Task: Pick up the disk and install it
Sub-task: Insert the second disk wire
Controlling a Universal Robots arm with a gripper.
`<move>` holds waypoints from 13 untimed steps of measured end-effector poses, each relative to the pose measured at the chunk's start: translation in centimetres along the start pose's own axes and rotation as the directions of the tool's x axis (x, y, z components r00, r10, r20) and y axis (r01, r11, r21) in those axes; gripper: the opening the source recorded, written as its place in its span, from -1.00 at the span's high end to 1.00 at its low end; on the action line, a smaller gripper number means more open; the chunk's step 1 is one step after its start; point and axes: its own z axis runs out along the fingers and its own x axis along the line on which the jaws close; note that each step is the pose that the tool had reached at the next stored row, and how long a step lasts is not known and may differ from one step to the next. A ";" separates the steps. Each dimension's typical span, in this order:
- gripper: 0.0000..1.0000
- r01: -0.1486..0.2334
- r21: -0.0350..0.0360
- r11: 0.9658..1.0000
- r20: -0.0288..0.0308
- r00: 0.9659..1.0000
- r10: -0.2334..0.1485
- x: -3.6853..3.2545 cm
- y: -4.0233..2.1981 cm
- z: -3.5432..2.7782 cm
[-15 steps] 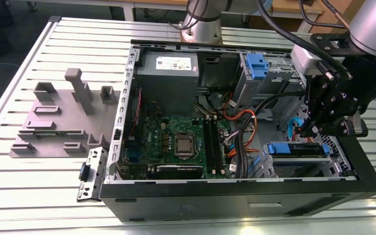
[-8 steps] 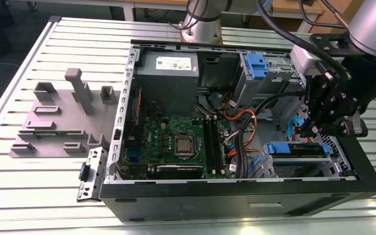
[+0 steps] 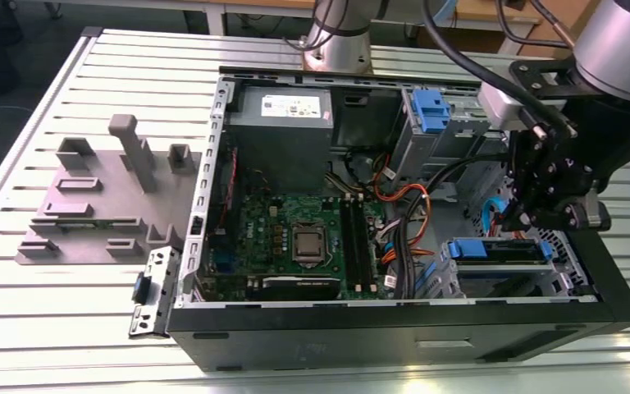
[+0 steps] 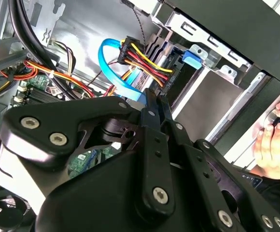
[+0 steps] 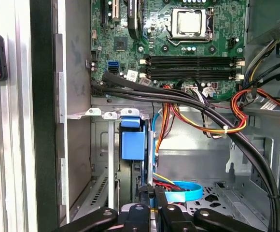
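Silver disk in blue plastic caddy [image 3: 498, 250] sits slotted in a drive bay of the black computer case [image 3: 403, 328].
Black gripper [image 4: 152, 96] hangs close by, fingers [image 4: 151, 125] closed on something thin.

Bright, even light falls from overhead on my ribbed counter [image 3: 30, 328], which glares white along its near edge in the exterior view. Shadows deepen inside the computer case [image 3: 403, 336]. My black hand [image 4: 154, 96] looks dark, with faint sheen, in the second wrist view.
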 end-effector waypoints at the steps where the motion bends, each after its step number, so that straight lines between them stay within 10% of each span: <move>1: 0.68 0.000 0.003 1.000 0.000 1.000 0.000 0.00 0.05 0.07; 13: 0.68 0.000 0.036 0.999 0.000 1.000 0.000 0.41 0.62 0.79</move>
